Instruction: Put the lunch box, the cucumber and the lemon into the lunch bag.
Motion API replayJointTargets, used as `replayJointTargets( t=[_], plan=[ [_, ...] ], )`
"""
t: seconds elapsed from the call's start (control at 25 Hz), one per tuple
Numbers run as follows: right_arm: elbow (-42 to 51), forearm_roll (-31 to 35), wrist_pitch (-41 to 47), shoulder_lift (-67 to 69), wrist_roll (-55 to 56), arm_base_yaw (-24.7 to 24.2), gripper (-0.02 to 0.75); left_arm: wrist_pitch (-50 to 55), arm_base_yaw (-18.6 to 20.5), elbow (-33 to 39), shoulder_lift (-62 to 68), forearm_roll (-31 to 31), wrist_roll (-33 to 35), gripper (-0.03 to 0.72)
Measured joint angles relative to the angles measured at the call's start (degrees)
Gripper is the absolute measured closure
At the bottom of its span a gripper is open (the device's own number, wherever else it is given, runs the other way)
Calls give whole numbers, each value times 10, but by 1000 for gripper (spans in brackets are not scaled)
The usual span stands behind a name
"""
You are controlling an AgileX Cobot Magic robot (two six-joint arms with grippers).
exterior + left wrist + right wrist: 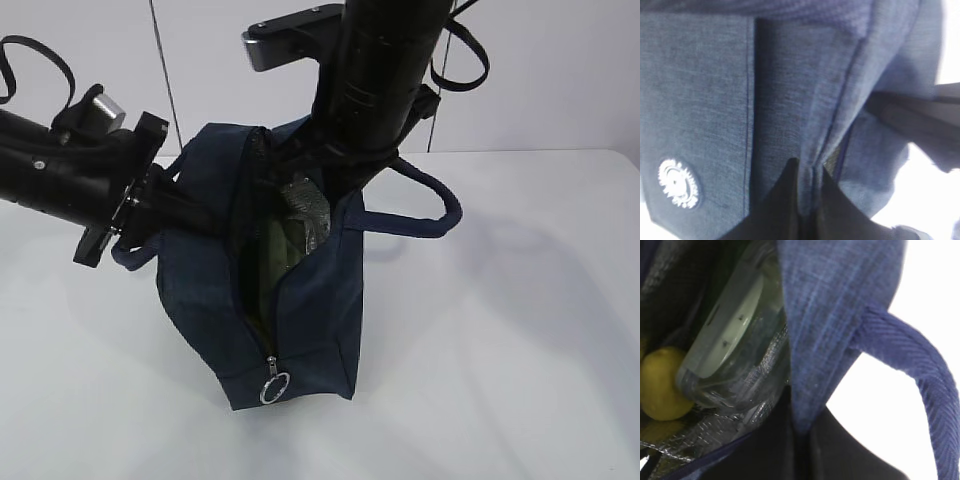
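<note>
The navy lunch bag (200, 290) stands mid-table with its top zip open and the ring pull (274, 386) at the near end. My left gripper (809, 172) is shut on a fold of the bag's left wall, near the white round logo (678, 183). My right gripper (802, 420) is shut on the bag's right top edge beside a loop handle (920, 375). Inside the bag, the lunch box (735, 335) with its pale green lid lies tilted against the silver lining, and the lemon (660, 382) sits next to it. The cucumber is not visible.
The bag stands on a white table (520, 350). Its right loop handle (430, 205) sticks out to the right. Both black arms crowd over the bag's far end.
</note>
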Motion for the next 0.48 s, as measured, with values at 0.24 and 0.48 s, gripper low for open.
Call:
replayJointTargets(
  t=[0.24,0.48],
  plan=[
    [0,0,-17,33,6,0,746,-20,0,0,4,0,13,692],
    [0,0,-20,47,13,0,746,-32,0,0,18,16,17,692]
  ],
)
